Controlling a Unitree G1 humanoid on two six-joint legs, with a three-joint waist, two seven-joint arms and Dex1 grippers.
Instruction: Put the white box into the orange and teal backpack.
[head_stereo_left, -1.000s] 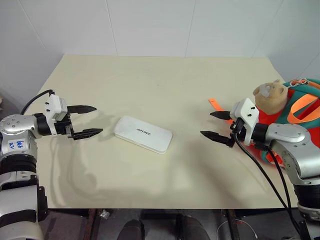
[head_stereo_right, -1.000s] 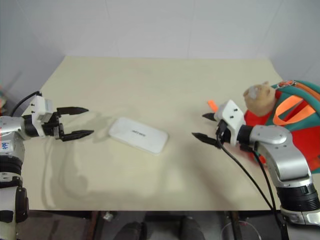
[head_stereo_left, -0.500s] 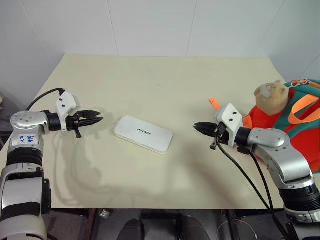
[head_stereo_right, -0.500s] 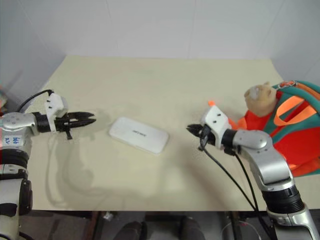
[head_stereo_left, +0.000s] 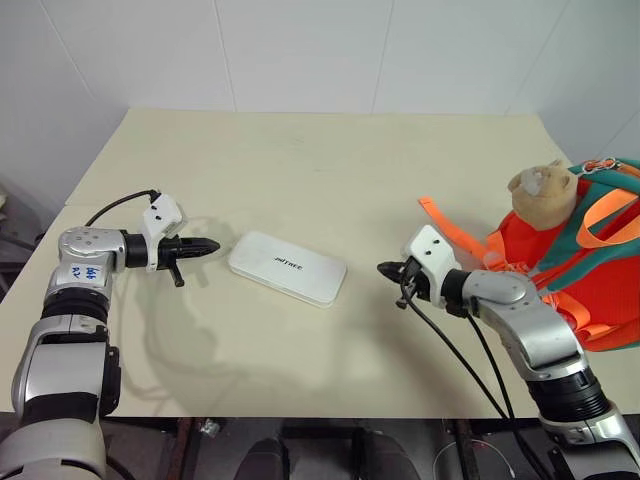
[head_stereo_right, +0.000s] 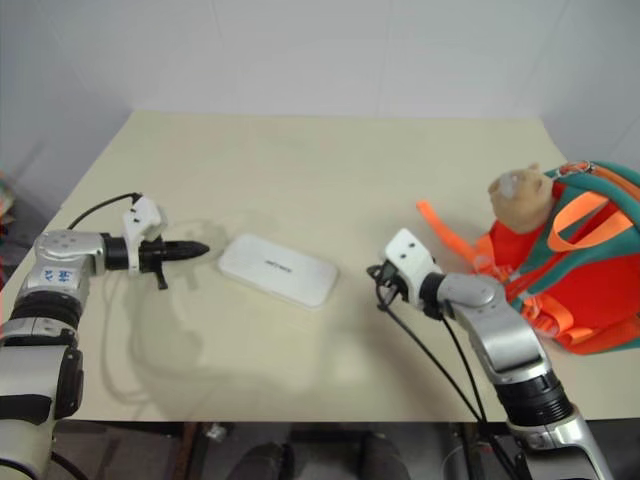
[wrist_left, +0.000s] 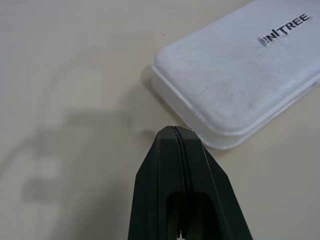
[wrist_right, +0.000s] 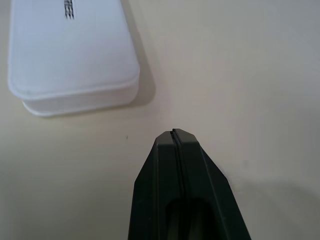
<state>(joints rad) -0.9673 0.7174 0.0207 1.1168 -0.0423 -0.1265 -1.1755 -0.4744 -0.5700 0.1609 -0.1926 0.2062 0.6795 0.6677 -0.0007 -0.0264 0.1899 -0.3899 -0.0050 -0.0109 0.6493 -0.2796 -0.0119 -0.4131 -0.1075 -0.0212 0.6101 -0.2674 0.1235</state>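
Both grippers snapped closed over the last second and dropped in toward the box from either side. Left gripper (head_stereo_left: 212, 246) has its 2 fingers pressed tight together, empty, tip just beside the left end of the white box (head_stereo_left: 287, 268) but not touching it. Right gripper (head_stereo_left: 385, 268) is pressed closed too, holding nothing, a bit farther off the box's right end. Box lies flat mid-table (head_stereo_left: 300, 160), lid up. Orange and teal backpack (head_stereo_left: 590, 270) sits at the table's right edge, bear head (head_stereo_left: 540, 193) on top, strap (head_stereo_left: 455, 225) trailing toward the right gripper.
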